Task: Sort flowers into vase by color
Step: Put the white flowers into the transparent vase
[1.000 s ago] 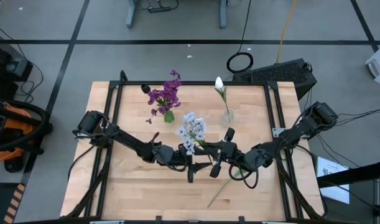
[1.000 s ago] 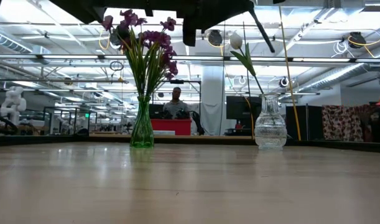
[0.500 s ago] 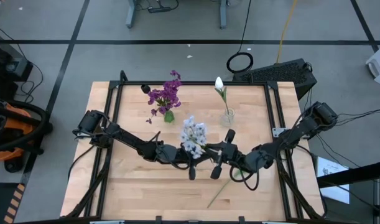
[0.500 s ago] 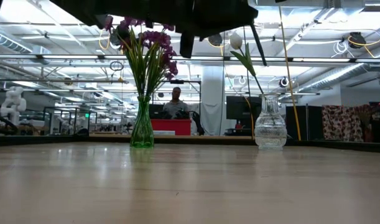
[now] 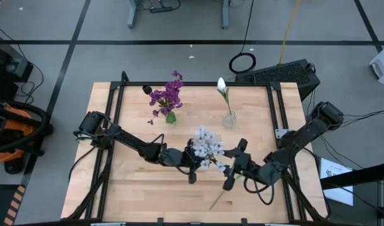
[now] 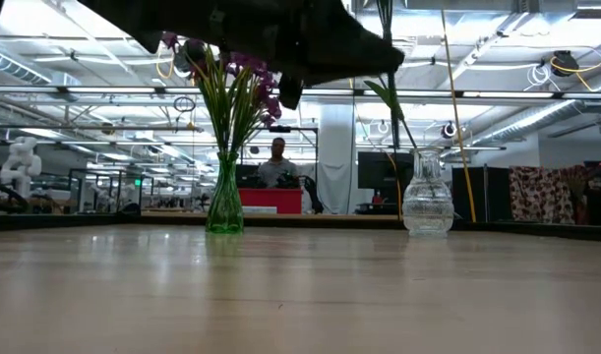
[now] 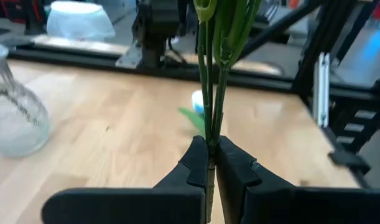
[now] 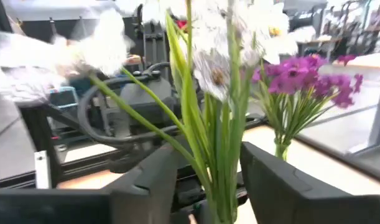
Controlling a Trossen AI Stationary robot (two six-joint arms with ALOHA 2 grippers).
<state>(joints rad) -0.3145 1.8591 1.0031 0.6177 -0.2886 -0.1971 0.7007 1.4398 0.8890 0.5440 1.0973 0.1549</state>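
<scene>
A bunch of pale white-lilac flowers (image 5: 208, 148) on green stems stands above the middle of the table. My left gripper (image 5: 198, 162) is shut on those stems. My right gripper (image 5: 227, 165) is open just to the bunch's right; in its wrist view the stems (image 8: 219, 163) rise between its fingers with a gap on each side. Purple flowers (image 5: 168, 95) stand in a green vase (image 6: 224, 204) at the far middle. A white bud (image 5: 221, 83) stands in a clear glass vase (image 6: 427, 198) to the right of it. My left gripper pinches the bunch's green stems (image 7: 209, 144) between its two fingertips, low on the stems. The fingers come about level from the table's left and lie across the stems. The bunch stands roughly upright, blossoms above the fingers, clear of the table.
A long green stem (image 5: 219, 195) lies on the table near the front edge, below my right gripper. Black rails (image 5: 114, 107) frame the wooden tabletop. A person (image 6: 277, 165) sits far behind the table in the low view.
My left gripper has shut on the stems and tipped downward. My right gripper has opened and drawn back toward the table's right and near edge. The blossoms have shifted toward the right and near side.
</scene>
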